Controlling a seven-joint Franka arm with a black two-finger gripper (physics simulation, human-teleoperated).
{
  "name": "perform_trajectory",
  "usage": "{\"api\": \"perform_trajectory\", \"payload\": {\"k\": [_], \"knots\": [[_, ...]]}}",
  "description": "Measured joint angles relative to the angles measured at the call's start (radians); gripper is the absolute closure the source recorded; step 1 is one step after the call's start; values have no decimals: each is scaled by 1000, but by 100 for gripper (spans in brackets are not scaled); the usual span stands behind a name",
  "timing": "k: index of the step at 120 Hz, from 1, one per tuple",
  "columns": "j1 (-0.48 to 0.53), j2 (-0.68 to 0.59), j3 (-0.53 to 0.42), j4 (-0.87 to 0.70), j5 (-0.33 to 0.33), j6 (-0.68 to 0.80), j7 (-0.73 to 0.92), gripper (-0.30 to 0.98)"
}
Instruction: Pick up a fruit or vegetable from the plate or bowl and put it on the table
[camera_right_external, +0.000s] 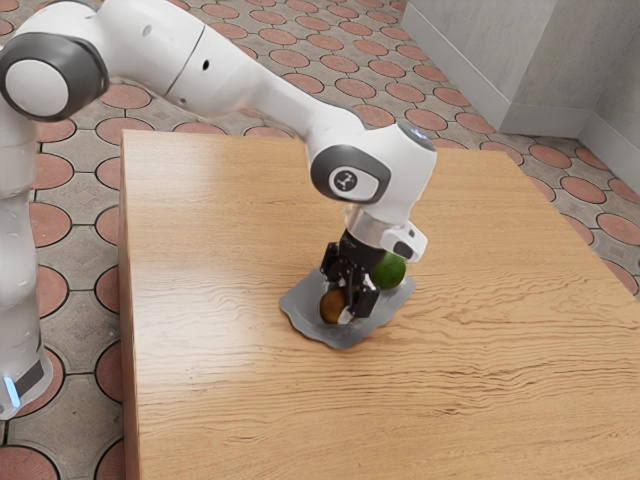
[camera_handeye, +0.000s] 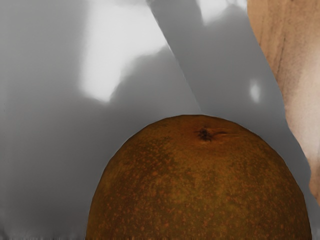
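The black two-finger end effector (camera_right_external: 350, 290) is right down at a round, orange-brown, speckled fruit (camera_right_external: 333, 306), a little below the middle of the exterior view. I can't tell from here whether it has hold of the fruit or is only beside it. The fruit is low over the shiny grey dish (camera_right_external: 303, 319) with its wavy rim; whether it touches the dish, I can't make out. In the wrist view its rounded top rises from the lower edge, a small dark stem mark (camera_handeye: 205, 134) at the crown, with the grey of the dish around it.

Just beyond the end effector, towards the upper right of the dish, there's a round green fruit (camera_right_external: 388, 271), partly hidden behind the black parts. The dish sits on a pale, wood-grained worktop (camera_right_external: 480, 390). Above, the white arm (camera_right_external: 265, 90) with dark grey joint covers comes in from the upper left of the frame. Reddish, rounded tiles set in grey make up the floor (camera_right_external: 330, 40), and a grey wall (camera_right_external: 570, 60) stands at upper right.
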Motion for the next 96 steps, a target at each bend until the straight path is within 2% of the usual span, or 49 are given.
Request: {"api": "perform_trajectory", "payload": {"k": [10, 21, 40, 61, 76, 84, 96], "knots": [[0, -16, -2, 38, 10, -20, -6, 61], [5, -25, -15, 83, 13, -43, -11, 56], [12, -25, -119, 155, 6, -63, -16, 45], [-31, -25, -217, 178, 2, -70, -22, 45], [-33, -25, -239, 181, 3, -71, -28, 45], [-23, -25, -241, 184, 2, -72, -32, 38], [-7, -24, -253, 185, -2, -74, -46, 19]]}}
